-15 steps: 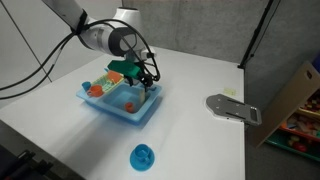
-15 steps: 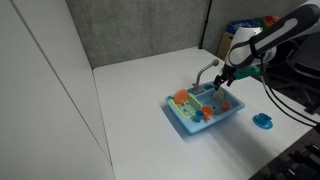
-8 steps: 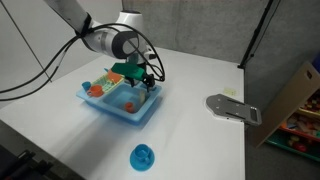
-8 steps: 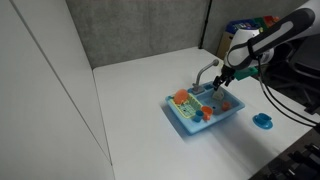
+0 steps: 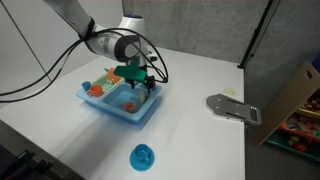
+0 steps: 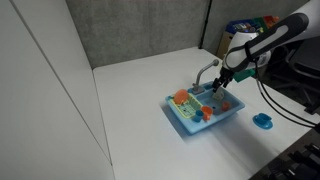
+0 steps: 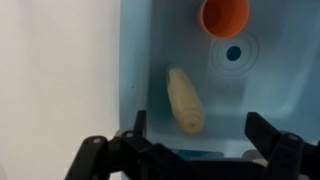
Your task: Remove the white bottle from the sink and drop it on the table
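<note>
Closest to the wrist camera, the hand (image 7: 198,140) hangs released, its dark fingers spread wide along the lower edge of the frame, and nothing is gripped between them. Just beyond, in the middle of the frame, the white bottle (image 7: 185,100) lies on its side on the light-blue floor of the sink (image 7: 140,60), between the fingers but apart from both. Farther up sit the round drain (image 7: 233,54) and, at the top edge, an orange cup (image 7: 225,14). The plain white desk (image 7: 50,70) fills the left third of that view. In an exterior view the foreground holds a small round blue dish (image 5: 143,156) on the bare white desk (image 5: 190,140), well apart from the sink (image 5: 120,108) behind it. The hand (image 5: 137,83) is lowered over the basin, with orange items (image 5: 97,89) in the side tray at the left. A flat grey object (image 5: 233,108) lies at the desk's right edge, a cardboard box (image 5: 300,95) stands off the desk beyond it, and a dark grey partition (image 5: 200,25) closes the back. In an exterior view the grey faucet (image 6: 206,72) rises beside the hand (image 6: 223,85), and a white panel (image 6: 40,80) fills the left.
</note>
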You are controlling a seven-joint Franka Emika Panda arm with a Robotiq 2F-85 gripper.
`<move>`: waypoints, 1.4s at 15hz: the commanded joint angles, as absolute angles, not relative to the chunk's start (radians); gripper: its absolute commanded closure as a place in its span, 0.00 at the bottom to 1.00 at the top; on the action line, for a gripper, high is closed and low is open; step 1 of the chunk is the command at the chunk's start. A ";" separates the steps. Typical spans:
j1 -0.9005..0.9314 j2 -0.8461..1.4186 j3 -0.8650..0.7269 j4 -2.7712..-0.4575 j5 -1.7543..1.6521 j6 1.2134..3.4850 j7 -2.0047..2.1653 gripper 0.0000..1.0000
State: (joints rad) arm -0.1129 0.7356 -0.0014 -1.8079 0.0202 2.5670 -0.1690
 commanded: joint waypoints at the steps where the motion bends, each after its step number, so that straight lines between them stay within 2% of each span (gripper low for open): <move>1: -0.140 0.765 0.032 -1.768 0.026 2.573 -0.217 0.00; 11: -0.140 0.801 0.033 -1.729 0.022 2.572 -0.219 0.00; 12: -0.140 0.804 0.033 -1.726 0.021 2.572 -0.220 0.07; 13: -0.141 0.808 0.033 -1.722 0.021 2.571 -0.220 0.10; 14: -0.142 0.810 0.033 -1.720 0.021 2.571 -0.220 0.20; 16: -0.143 0.813 0.034 -1.718 0.022 2.570 -0.221 0.18; 17: -0.144 0.813 0.034 -1.718 0.022 2.571 -0.221 0.29; 18: -0.146 0.813 0.034 -1.717 0.022 2.570 -0.221 0.31; 19: -0.147 0.812 0.034 -1.717 0.023 2.570 -0.222 0.36; 20: -0.148 0.811 0.034 -1.717 0.023 2.570 -0.222 0.53; 21: -0.150 0.809 0.034 -1.718 0.024 2.570 -0.222 0.60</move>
State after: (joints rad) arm -0.1284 0.7957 0.0198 -1.7460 0.0202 2.5688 -0.1975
